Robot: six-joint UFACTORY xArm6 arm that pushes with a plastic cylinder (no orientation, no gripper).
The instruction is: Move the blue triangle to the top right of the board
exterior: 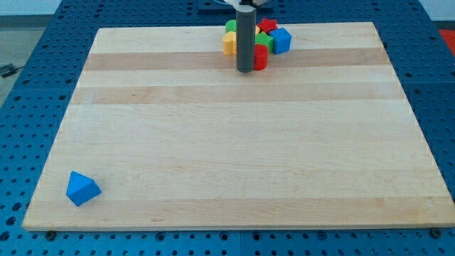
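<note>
The blue triangle (82, 188) lies near the board's bottom left corner, alone. My rod comes down at the view's top centre and my tip (245, 70) rests on the board just below a cluster of blocks. The tip is far from the blue triangle, up and to the right of it. The board's top right corner (366, 32) holds no block.
The cluster at the top centre holds a yellow block (229, 43), a green block (231, 27), a red block (261, 57), another red block (267, 26), a green piece (264, 40) and a blue cube (281, 40). The rod hides part of the cluster. Blue pegboard table (28, 85) surrounds the board.
</note>
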